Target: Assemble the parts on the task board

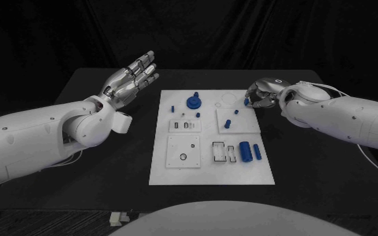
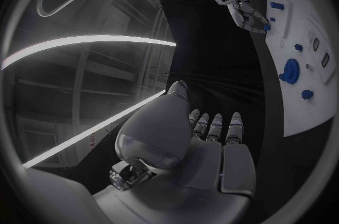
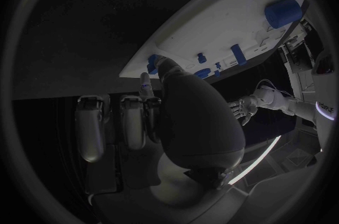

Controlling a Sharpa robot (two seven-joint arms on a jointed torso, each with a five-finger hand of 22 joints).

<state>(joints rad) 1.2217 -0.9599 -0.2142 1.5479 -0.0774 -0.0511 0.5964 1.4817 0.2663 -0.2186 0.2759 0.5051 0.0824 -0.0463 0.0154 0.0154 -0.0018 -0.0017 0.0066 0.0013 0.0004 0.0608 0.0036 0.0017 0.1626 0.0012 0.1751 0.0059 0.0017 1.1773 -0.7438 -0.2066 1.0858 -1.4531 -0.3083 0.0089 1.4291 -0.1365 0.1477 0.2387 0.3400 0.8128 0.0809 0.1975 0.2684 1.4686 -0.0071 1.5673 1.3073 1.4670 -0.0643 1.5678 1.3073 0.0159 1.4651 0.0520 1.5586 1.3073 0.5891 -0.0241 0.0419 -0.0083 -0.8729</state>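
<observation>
Where the task board (image 1: 211, 177) ends — right hand (image 1: 262, 95) pinches a part (image 1: 246, 102).

Overall light: dim, backdrop black all round.
Brightest surface: the task board (image 1: 211, 173), evenly lit from above, no glare on it.
Shadows: soft and faint.
Left wrist view: bright ceiling light strips (image 2: 92, 40) flare from eight toward eleven o'clock.
Fisheye: straight edges bend, rims fall to dark.
Right wrist view: murky, palm underlit.
</observation>
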